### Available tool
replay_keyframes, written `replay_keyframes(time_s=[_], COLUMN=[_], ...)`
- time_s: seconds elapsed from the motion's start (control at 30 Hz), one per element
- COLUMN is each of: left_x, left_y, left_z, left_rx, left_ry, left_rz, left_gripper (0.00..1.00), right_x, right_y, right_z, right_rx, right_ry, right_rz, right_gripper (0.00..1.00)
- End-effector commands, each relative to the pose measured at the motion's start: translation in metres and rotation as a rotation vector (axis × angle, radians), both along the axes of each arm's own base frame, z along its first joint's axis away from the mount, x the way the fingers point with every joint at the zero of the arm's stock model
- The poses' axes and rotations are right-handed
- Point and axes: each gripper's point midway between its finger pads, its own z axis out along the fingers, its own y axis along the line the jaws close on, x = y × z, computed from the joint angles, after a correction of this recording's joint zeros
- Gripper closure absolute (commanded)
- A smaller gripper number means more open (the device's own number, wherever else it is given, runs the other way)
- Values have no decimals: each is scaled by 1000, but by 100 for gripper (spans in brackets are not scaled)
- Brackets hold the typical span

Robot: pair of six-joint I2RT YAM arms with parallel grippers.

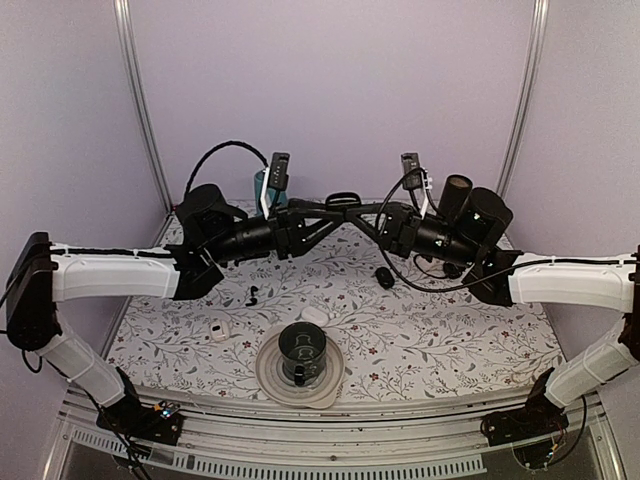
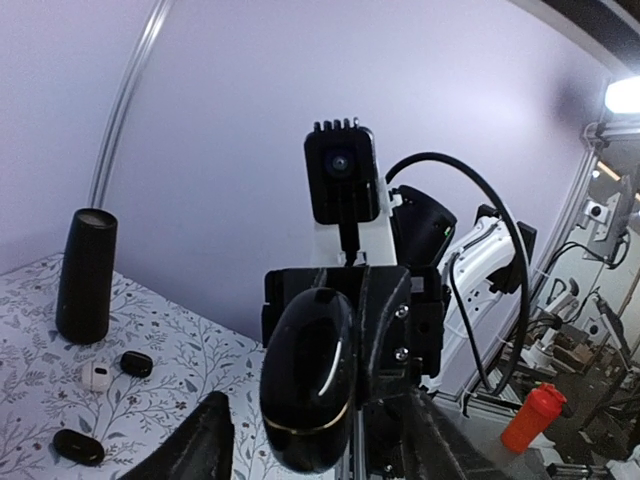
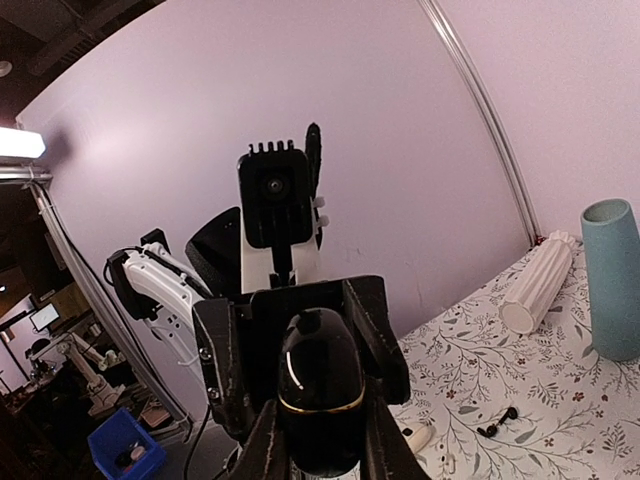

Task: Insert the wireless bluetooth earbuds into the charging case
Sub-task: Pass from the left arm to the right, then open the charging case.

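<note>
The right pincer point(image 3: 320, 430) is almost closed. Its two fingers point(image 3: 262, 445) press on the sides of the charging case point(image 3: 320, 385) and hold it up in the air. The case is a shiny black egg shape with a thin gold line on it.

The left pincer point(image 2: 318, 430) is about half open. Its fingers point(image 2: 205, 440) stand on each side of the case with a gap, so they do not touch it.

The two pincers meet tip to tip over the middle of the table point(image 1: 470, 340), close to its far edge. The case hangs between them. Its long way runs from one pincer to the other, so one end points at the left arm and one at the right arm.

The earbuds point(image 1: 252, 296) lie on the left half of the table, about halfway between the far edge and the near edge. They are far below the case and do not touch it. They look like tiny black hooks. In the right wrist view they lie in a short slanted line. They are too small to tell which way each one points.

A cup point(image 1: 302, 350) stands on a plate point(image 1: 270, 372) by the middle of the near edge. One white piece point(image 1: 219, 330) lies to the left of the plate, and a black pod point(image 1: 385, 277) lies under the right arm.
</note>
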Motion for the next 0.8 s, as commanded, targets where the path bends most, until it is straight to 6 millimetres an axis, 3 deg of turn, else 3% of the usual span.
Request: replay_keyframes(time_s=[0.0, 0.13, 0.77], left_x=[-3, 1, 28], left_y=[7, 13, 26], left_z=[10, 9, 9], left_rx=[43, 83, 145], left_ry=[-68, -90, -49], left_rz=[42, 62, 130], left_gripper=[35, 29, 25], right_x=[-7, -16, -37], right_y=[-3, -5, 10], right_z=[12, 14, 8], right_rx=[-22, -33, -111], right_ry=[-83, -130, -183], right_rz=[-10, 16, 185], right_gripper=[97, 97, 97])
